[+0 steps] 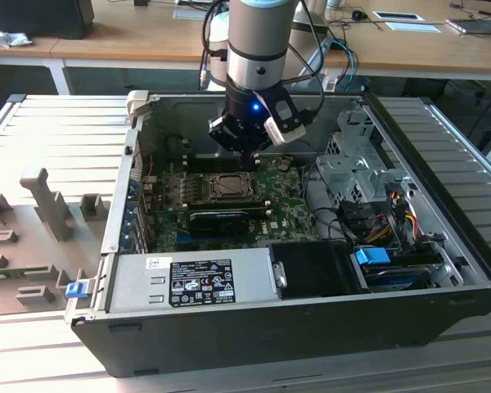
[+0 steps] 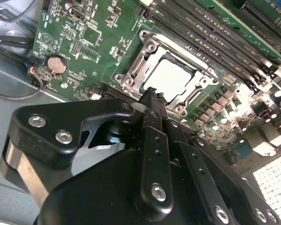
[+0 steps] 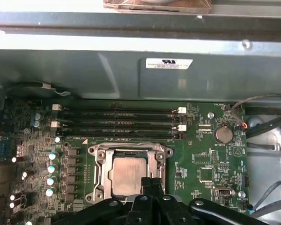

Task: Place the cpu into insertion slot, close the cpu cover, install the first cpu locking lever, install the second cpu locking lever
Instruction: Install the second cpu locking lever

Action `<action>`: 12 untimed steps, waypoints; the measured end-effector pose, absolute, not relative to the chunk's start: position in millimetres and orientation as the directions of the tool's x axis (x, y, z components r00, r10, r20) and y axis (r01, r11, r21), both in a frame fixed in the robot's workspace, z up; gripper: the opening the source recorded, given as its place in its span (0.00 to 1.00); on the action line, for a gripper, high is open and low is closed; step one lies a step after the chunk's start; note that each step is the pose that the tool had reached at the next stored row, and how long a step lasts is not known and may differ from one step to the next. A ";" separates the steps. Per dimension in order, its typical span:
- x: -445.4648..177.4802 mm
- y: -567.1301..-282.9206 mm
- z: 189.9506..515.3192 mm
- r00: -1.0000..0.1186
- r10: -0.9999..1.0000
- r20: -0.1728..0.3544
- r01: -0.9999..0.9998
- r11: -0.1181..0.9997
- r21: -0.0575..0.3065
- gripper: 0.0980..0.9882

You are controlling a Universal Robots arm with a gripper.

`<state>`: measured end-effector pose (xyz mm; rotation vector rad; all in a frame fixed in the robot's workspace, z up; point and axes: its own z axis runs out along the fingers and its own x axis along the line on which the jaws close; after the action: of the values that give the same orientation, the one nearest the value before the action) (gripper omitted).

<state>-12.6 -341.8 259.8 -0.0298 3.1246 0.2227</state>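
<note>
Taking the exterior view from its left to its right, there is first a grey fixture tray point(image 1: 33, 237) on the slatted table, then the open computer case point(image 1: 311, 327) with the green motherboard point(image 1: 172, 196) lying flat inside it, and last the drive cage point(image 1: 352, 164) at the case's right.

The insertion slot point(image 1: 227, 187) sits about mid-board, and the arm comes down from the far side so that the gripper point(image 1: 247, 157) hangs just above the socket's far-right corner.

The cpu point(image 3: 126, 174) already lies flat in the insertion slot point(image 3: 129, 174), its pale face up and square to the rim; in the second wrist view the cpu point(image 2: 168, 77) shows bare.

The cpu cover point(image 2: 171, 75) seems to frame the chip, though I cannot tell whether it is fully down or latched.

In both wrist views the fingertips point(image 3: 152, 183) come together into one narrow point, nothing between them, poised at the socket's near edge, so the chip lies straight ahead of and below the tips.
</note>
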 end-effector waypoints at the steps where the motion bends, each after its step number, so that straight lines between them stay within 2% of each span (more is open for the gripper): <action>1: -12.7 -342.7 259.8 -1.000 -0.018 -0.010 -0.020 0.990 0.142 0.01; 12: -12.6 -371.1 256.9 -1.000 -0.018 -0.010 -0.020 0.990 0.142 0.01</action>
<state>-12.6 -371.1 256.9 -0.0297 3.1253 0.2230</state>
